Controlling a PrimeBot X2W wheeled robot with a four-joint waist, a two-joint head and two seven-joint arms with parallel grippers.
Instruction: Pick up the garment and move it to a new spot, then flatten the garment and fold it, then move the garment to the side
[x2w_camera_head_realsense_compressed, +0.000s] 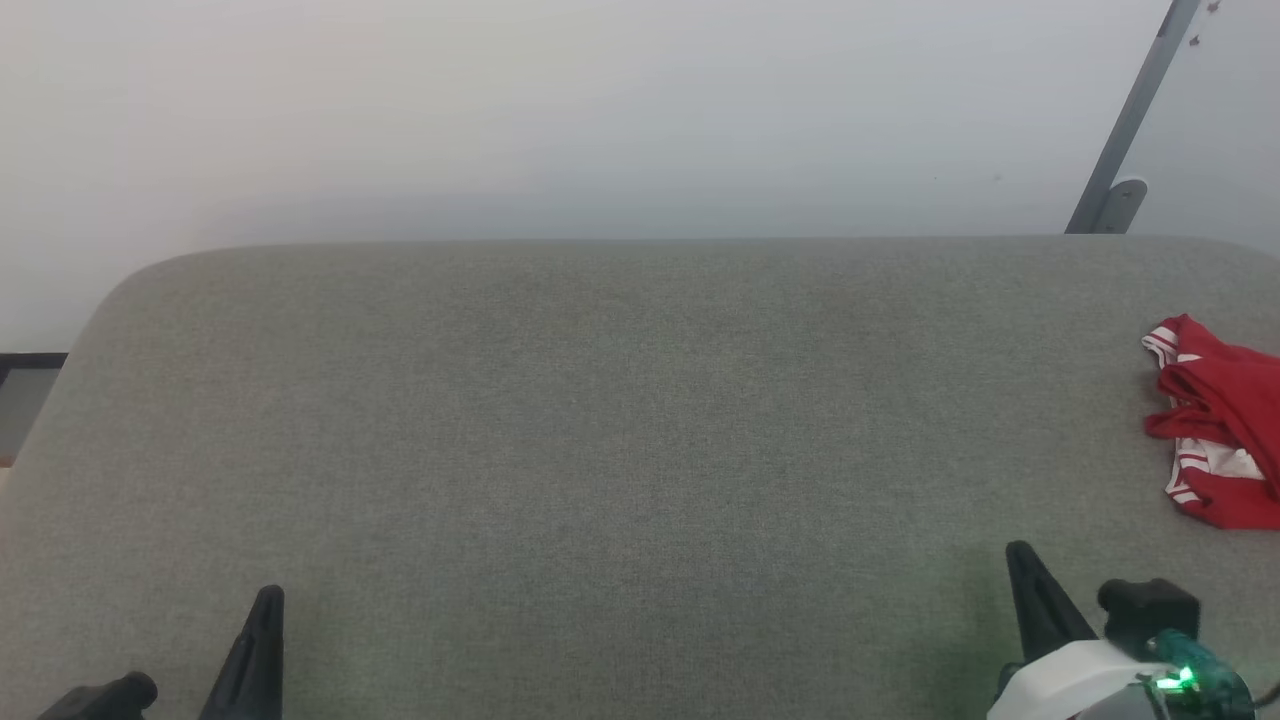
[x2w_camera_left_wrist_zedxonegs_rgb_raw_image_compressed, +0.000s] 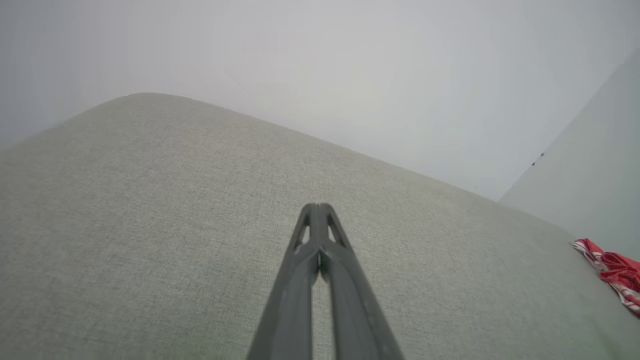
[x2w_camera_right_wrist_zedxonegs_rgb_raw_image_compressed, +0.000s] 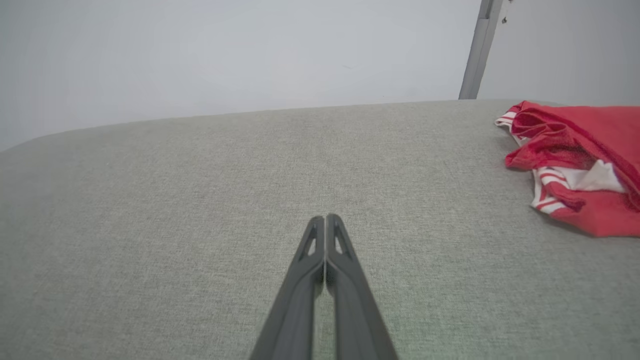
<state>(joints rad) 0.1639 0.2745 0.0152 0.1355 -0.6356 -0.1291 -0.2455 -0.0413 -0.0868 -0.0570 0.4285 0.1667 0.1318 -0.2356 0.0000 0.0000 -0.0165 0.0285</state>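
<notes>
Grey-green woven fabric covered a broad padded surface (x2w_camera_head_realsense_compressed: 600, 420) with rounded far corners, set against a plain pale wall (x2w_camera_head_realsense_compressed: 600, 100), where a slim grey metal strut (x2w_camera_head_realsense_compressed: 1130, 120) leaned up toward the upper right. In the head view, a crumpled red jersey garment (x2w_camera_head_realsense_compressed: 1220, 420) with white-and-red striped trim lay in a loose heap at the far right edge of the padded surface, partly cut off by the frame, with a patch of white cloth showing among its folds. The left gripper (x2w_camera_head_realsense_compressed: 266, 610), with long dark tapered fingers, pointed forward at the lower left of the head view, over bare fabric and well apart from the garment. Its wrist view showed the two fingers pressed together along their tips, holding nothing, with the garment only a small red strip at the far right edge. The right gripper (x2w_camera_head_realsense_compressed: 1022, 560), dark-fingered like the other, stood at the lower right of the head view, above a white wrist housing (x2w_camera_head_realsense_compressed: 1070, 670) with a glowing green light (x2w_camera_head_realsense_compressed: 1178, 682). The garment lay ahead of it and off to its right, near but not touching. In the right wrist view its fingers (x2w_camera_right_wrist_zedxonegs_rgb_raw_image_compressed: 345, 280) met tip to tip with nothing between them, and the garment sat bunched at the upper right, its striped hem folded toward the gripper.
</notes>
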